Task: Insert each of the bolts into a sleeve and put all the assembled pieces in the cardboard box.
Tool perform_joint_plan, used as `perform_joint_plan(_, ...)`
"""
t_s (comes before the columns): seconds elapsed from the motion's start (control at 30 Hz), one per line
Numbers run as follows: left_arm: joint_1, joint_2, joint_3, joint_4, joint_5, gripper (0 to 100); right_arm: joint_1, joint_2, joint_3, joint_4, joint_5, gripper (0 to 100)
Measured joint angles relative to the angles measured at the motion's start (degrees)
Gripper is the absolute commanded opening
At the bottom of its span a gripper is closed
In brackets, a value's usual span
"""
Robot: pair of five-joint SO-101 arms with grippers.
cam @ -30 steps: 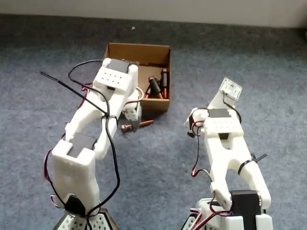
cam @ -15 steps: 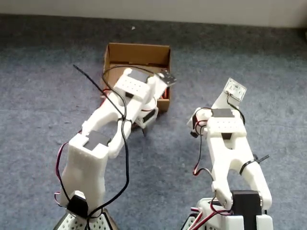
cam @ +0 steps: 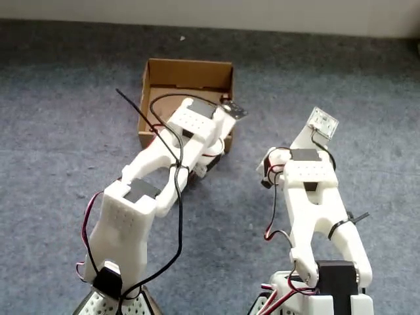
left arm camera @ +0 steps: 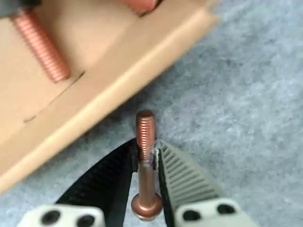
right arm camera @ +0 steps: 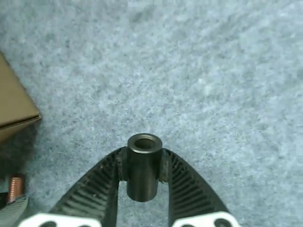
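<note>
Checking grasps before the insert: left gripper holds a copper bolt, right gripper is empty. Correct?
Wrong on the right gripper: it is not empty but shut on a black sleeve, as the right wrist view shows. The left gripper does hold a copper bolt.

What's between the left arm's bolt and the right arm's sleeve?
Bare carpet, nothing else. The right wrist view shows it between the sleeve and the bolt tip; the box corner stands clear of that stretch.
</note>
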Motion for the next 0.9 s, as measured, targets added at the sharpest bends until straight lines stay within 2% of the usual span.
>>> perform_joint_plan(0.27, -2.99, -16.62, 6.24, 2.55, 10.9, 1, 0.0, 0.0, 0.0, 0.0, 0.0, 0.5)
perform_joint_plan(0.47, -8.62, -28.31, 15.03, 0.53, 24.53, 1, 0.0, 0.0, 0.0, 0.0, 0.0, 0.5)
perform_joint_plan(0.77, -20.22, -33.76, 22.77, 0.26, 40.44, 1, 0.0, 0.0, 0.0, 0.0, 0.0, 0.5)
perform_joint_plan(0.9, -21.98, -34.11, 25.41, 0.26, 45.19, 1, 0.0, 0.0, 0.0, 0.0, 0.0, 0.5)
